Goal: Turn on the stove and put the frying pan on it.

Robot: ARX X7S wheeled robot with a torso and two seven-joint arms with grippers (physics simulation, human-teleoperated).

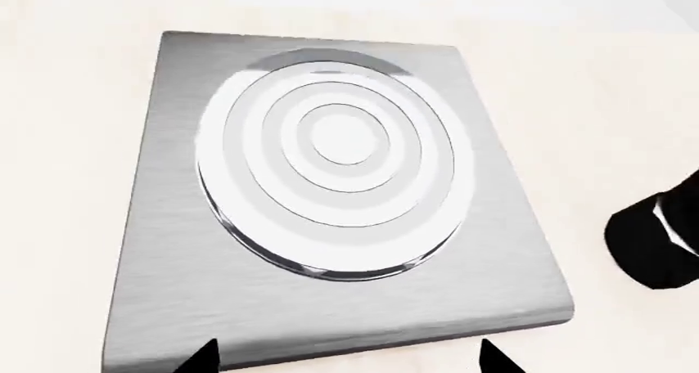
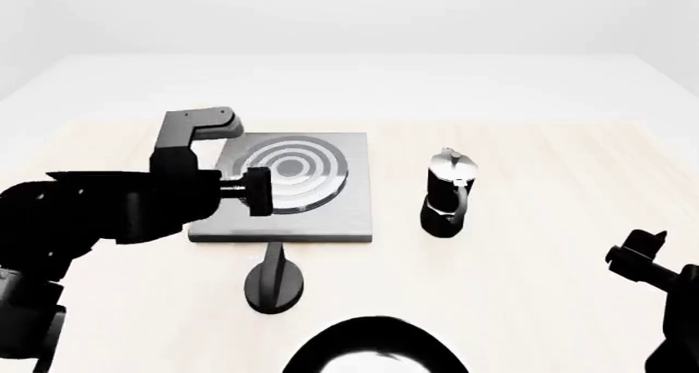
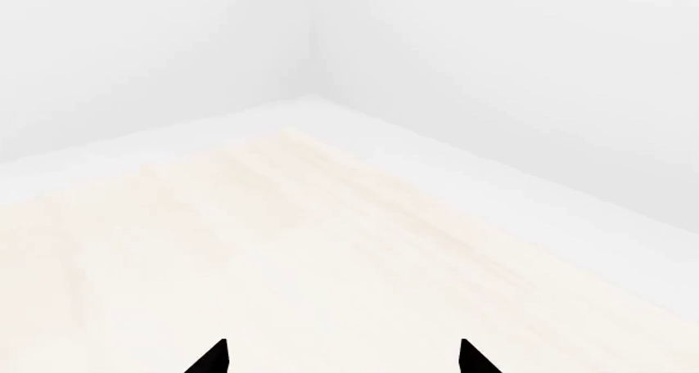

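The counter [image 2: 568, 185], pale wood-toned with a white border, is taking up most of the head view and carrying everything else. On it the stove [image 2: 286, 186] is lying flat – a square grey metal hotplate with concentric burner rings, toward the left of centre. The left wrist view is looking straight down on that stove [image 1: 339, 201], its rings filling the middle of the picture.

The left arm [image 2: 98, 213] is reaching in from the left, its gripper [image 2: 259, 190] hanging over the stove's near-left part. In the left wrist view only two dark fingertips [image 1: 202, 358] are showing, set well apart with nothing between them, so the jaws are standing wide open and holding nothing.

The frying pan [image 2: 372, 348] is sitting at the near edge of the head view, its black rim and glossy pale inside partly cut off; the stove's dark knob [image 2: 275, 279] is separate from it, sitting at the stove's front edge.

The moka pot [image 2: 448, 193] is standing upright to the right of the stove, apart from it.

The right gripper [image 2: 639, 254] is showing at the lower right – its tips [image 3: 213, 358] are spread over bare counter, empty.
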